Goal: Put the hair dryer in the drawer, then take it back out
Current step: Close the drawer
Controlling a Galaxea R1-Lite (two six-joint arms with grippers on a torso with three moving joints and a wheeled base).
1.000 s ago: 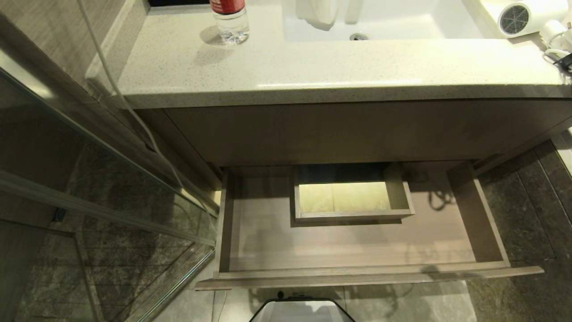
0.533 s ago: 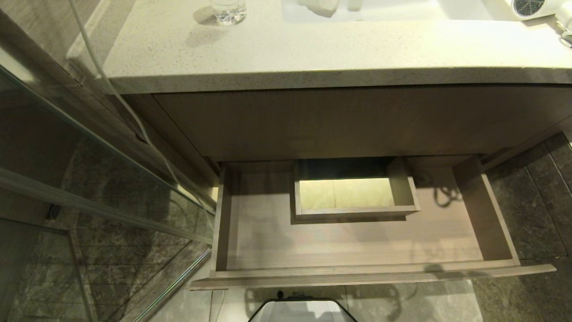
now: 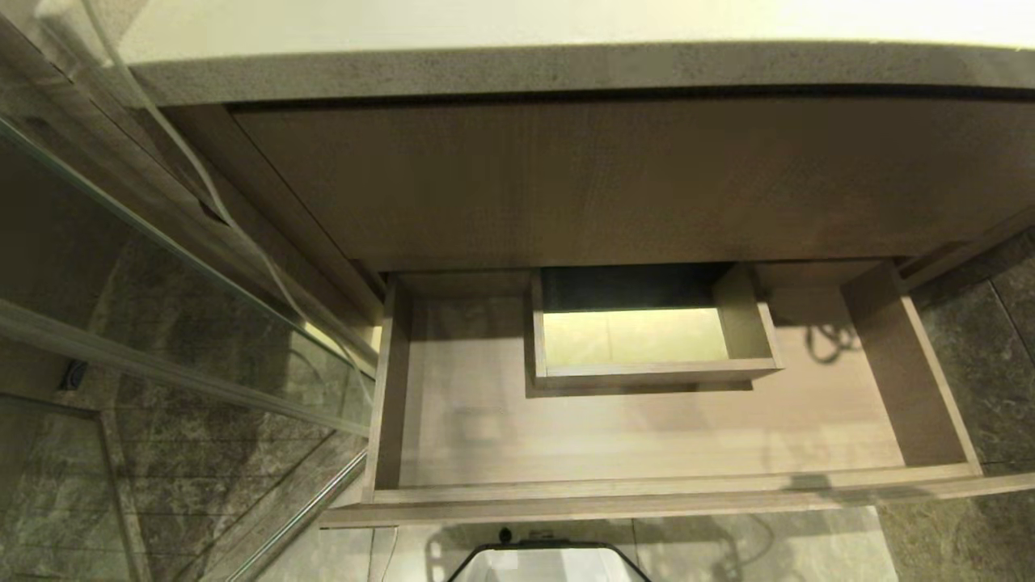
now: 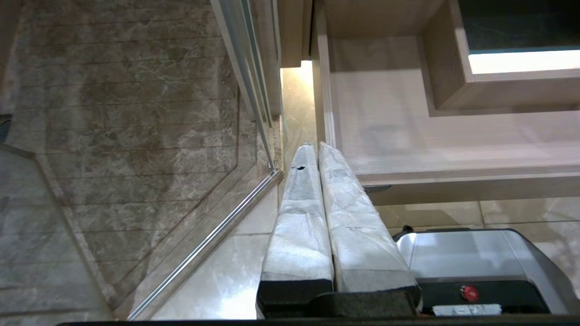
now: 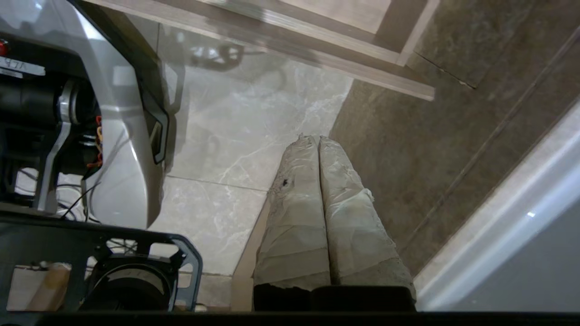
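Closing the empty drawer meant a flat, gentle push; both grippers, left gripper and right gripper, were pressed together.

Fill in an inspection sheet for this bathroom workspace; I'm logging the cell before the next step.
Surface: pale speckled countertop, only its front edge in view.
Job's things: drawer pulled open, nothing lying on its floor; boxed cut-out at its back. Hair dryer: not in view.
Clutter: nothing seen.
Grippers: left claw shut, holding nothing, beside the drawer's front corner; right claw shut, holding nothing, over the floor.
Cables: thin cord hanging along the glass panel.
Surroundings: glass panel on the left, dark stone floor tiles, the robot's base before the drawer.
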